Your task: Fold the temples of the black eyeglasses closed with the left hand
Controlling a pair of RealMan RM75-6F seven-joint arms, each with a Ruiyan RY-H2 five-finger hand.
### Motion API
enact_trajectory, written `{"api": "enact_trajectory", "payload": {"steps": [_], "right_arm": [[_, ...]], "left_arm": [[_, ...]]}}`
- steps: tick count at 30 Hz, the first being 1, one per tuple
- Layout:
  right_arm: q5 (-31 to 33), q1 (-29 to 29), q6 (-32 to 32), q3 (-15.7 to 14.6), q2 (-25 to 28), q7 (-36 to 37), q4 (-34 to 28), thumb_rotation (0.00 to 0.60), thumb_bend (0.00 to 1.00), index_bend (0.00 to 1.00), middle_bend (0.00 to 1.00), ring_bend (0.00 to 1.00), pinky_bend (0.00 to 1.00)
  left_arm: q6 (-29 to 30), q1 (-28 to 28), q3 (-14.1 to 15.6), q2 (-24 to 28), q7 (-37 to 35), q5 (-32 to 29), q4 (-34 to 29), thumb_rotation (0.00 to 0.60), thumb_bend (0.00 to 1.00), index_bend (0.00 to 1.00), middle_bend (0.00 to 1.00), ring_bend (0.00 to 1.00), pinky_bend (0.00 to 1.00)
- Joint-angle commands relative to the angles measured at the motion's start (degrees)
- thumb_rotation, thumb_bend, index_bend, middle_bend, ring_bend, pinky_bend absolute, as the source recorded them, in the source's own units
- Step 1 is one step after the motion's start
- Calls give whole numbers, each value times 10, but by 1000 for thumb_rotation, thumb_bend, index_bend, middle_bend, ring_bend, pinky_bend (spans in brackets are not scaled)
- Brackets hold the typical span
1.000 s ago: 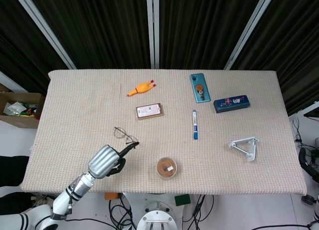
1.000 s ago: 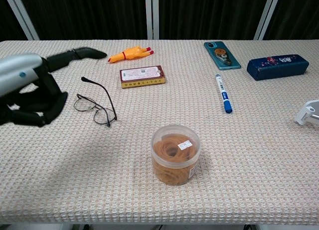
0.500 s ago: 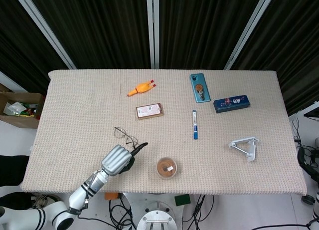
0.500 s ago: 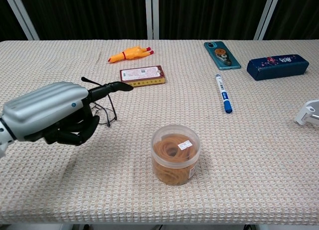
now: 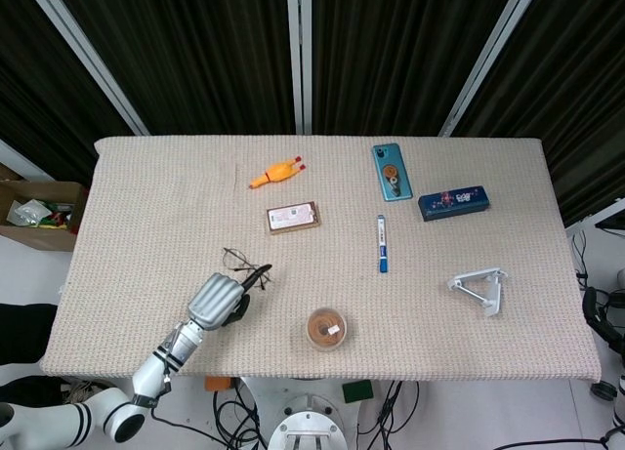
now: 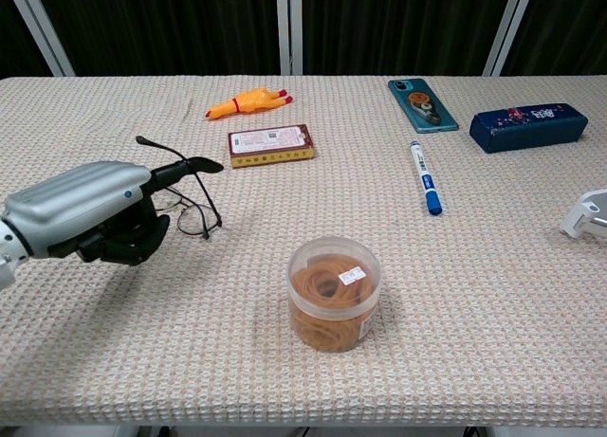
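Barely begun — glasses (image 6: 190, 209) lie on bench (image 6: 474, 295), one temple sticking up, unfolded. Left hand (image 6: 90, 214) beside them: one finger extended toward frame, others curled, gripping nothing.

Black eyeglasses (image 6: 190, 212) half behind the left hand (image 6: 90, 212) (contact unclear), white frame (image 6: 589, 215) cut by the edge.

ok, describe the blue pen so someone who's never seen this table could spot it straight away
Start at the beige woven table and go to its right half, to the teal phone near the far edge. Just in front of the phone lies the pen, pointing toward the robot. It is the only slim white stick with a blue cap, unlike the boxy dark blue case to its right.
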Motion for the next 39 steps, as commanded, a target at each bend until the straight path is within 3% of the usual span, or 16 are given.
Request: {"api": "enact_trajectory", "payload": {"steps": [1,11,27,34,39], "right_arm": [[-2,1,0,0,2,-2,-2,600,444,0,0,0,0],[-7,4,-6,-3,3,-12,-11,600,444,0,0,0,0],[-6,3,-9,-6,1,-16,-11,600,444,0,0,0,0],[-2,0,-7,-5,2,-12,-8,600,444,0,0,0,0],[-3,0,-4,-5,2,-11,-7,600,444,0,0,0,0]], "left_arm": [[-20,-5,-4,8,-45,-16,24,600,684,56,983,942,961],[-120,-29,2,31,-148,-61,38,600,686,57,983,941,962],[-148,-48,6,45,-205,-59,37,600,689,57,983,941,962],[-104,-42,2,56,-213,-38,15,600,690,57,983,941,962],[-39,-23,-6,80,-203,-22,-19,600,687,57,981,941,962]]}}
